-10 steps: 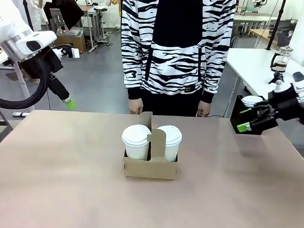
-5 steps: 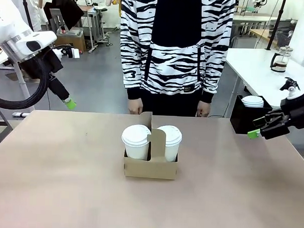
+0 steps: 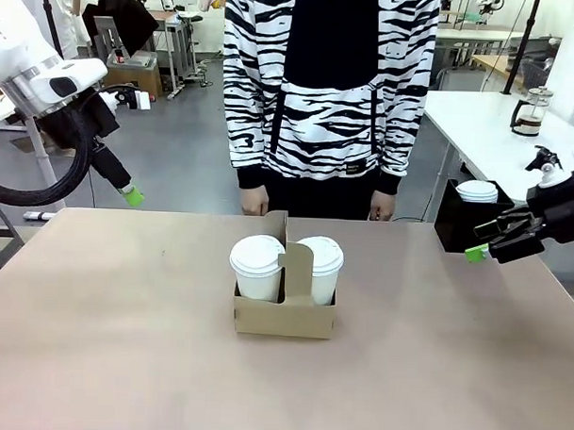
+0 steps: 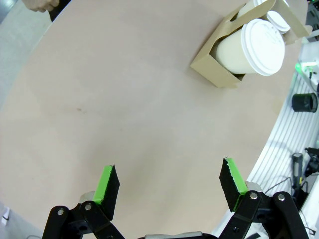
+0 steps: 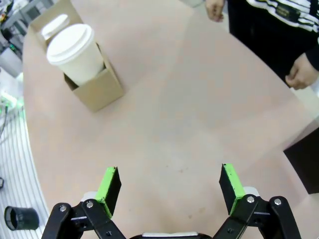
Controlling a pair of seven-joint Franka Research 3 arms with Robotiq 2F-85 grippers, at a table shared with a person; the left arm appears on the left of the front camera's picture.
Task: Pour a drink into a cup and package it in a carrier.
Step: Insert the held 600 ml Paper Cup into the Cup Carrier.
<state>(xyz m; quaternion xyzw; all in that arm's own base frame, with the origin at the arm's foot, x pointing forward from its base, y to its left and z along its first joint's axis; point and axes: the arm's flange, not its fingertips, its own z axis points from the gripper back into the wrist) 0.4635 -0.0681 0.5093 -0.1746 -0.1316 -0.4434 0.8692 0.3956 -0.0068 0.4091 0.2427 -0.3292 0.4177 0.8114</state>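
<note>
The brown cardboard carrier (image 3: 283, 316) stands mid-table and holds two white lidded cups, one on the left (image 3: 257, 268) and one on the right (image 3: 320, 265), either side of its upright handle. My left gripper (image 3: 129, 194) hangs open off the table's far left edge; its wrist view has the open gripper (image 4: 169, 181) empty above bare table, well away from the carrier (image 4: 219, 69) and nearest cup (image 4: 256, 42). My right gripper (image 3: 478, 248) hovers open at the far right edge, and its wrist view shows it (image 5: 171, 184) empty, with a cup (image 5: 76, 49) far off. The drink pitcher (image 3: 528, 112) sits on a white side table.
A person in a zebra-striped top stands at the far side, hands (image 3: 256, 203) at the table edge. A black square box (image 3: 457, 219) with a stack of white lids (image 3: 476, 191) stands on the table at the far right corner, beside my right gripper.
My right gripper has drawn back to the right, towards the table's edge, then settled. The left arm, carrier and cups have not moved.
</note>
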